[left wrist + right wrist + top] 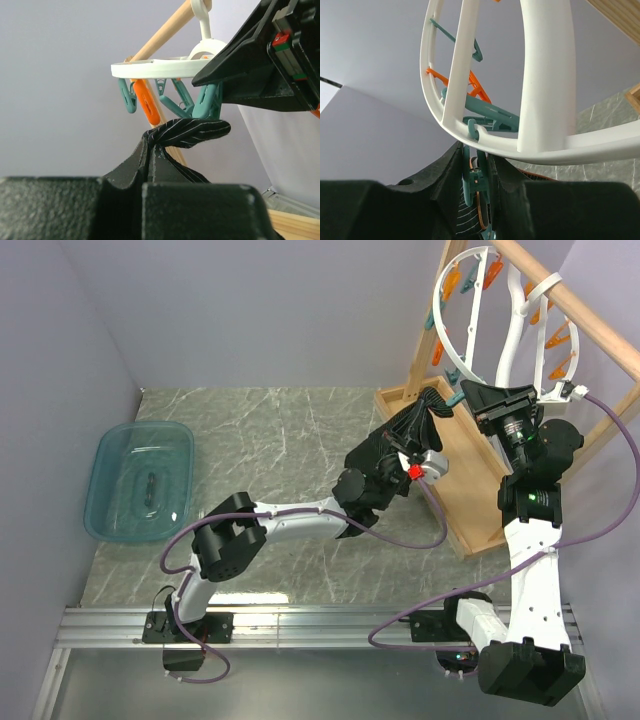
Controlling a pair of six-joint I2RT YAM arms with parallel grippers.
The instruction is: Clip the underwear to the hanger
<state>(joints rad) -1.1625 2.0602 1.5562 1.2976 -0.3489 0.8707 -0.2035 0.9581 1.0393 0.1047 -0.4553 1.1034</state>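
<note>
The underwear is held up off the counter near its far right corner. It is dark pinstriped fabric, and a folded edge of it pokes up just below the rim of the hanger. The left gripper has its fingers together, pinching the cloth between them. The cloth's edge lies right under a teal clothespin that hangs from the white ring. Whether the pin's tips are already on the cloth cannot be told.

The right gripper is clamped on that teal clothespin, one finger on each side of its handles. In the right wrist view a bit of striped fabric shows low between the fingers. An orange clothespin and other teal ones dangle from the ring just beside it.

The hanger hangs tilted from the sloping bar of the wooden rack, whose base sits along the counter's right edge. Both arms reach to that corner, the left arm stretched across from the near left. Well apart, by the left edge, sits a clear teal bin.
</note>
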